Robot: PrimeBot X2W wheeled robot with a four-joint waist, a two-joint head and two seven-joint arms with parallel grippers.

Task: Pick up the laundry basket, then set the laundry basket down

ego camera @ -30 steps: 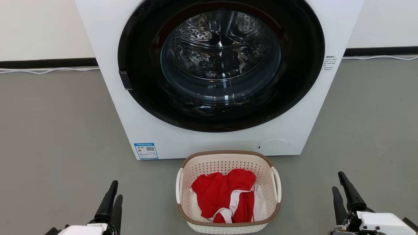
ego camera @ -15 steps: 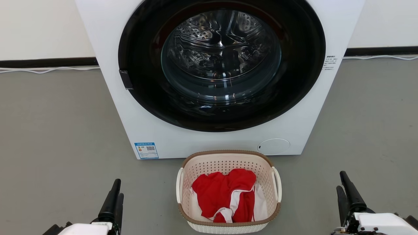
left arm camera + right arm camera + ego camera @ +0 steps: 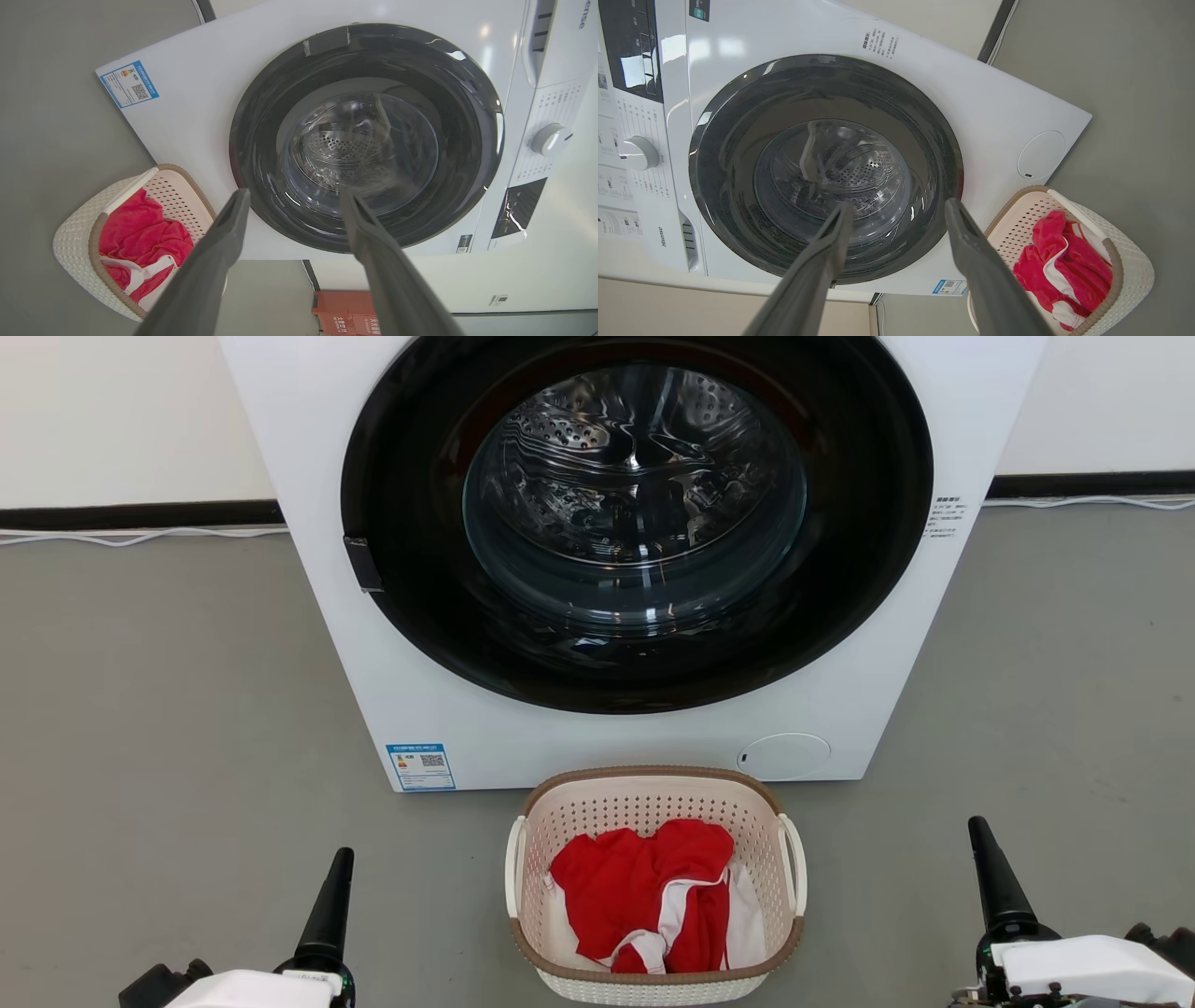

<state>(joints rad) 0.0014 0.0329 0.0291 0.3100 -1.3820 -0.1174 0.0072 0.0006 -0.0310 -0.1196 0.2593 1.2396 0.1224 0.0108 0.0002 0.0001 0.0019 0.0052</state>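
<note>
The laundry basket (image 3: 644, 805) stands on the grey floor just in front of the washer, cream-white and perforated, with a brown rim and white loop handles on both sides. Red and white clothing (image 3: 644, 887) lies inside it. My left gripper (image 3: 343, 857) is low at the left, well apart from the basket, its fingers stacked edge-on. My right gripper (image 3: 977, 826) stands the same way at the right. The left wrist view shows the left gripper (image 3: 294, 198) open and empty, with the basket (image 3: 74, 228) off to its side. The right gripper (image 3: 899, 205) is likewise open, beside the basket (image 3: 1134, 266).
A white front-loading washer (image 3: 635, 751) with a dark round glass door (image 3: 635, 504) stands directly behind the basket. White cables (image 3: 140, 537) run along the black skirting at the wall. Grey floor (image 3: 168, 709) spreads out on both sides of the washer.
Both grippers have rolled, so each now shows one finger edge-on in the head view instead of two. The left one has otherwise stayed in place. The basket has not moved.
</note>
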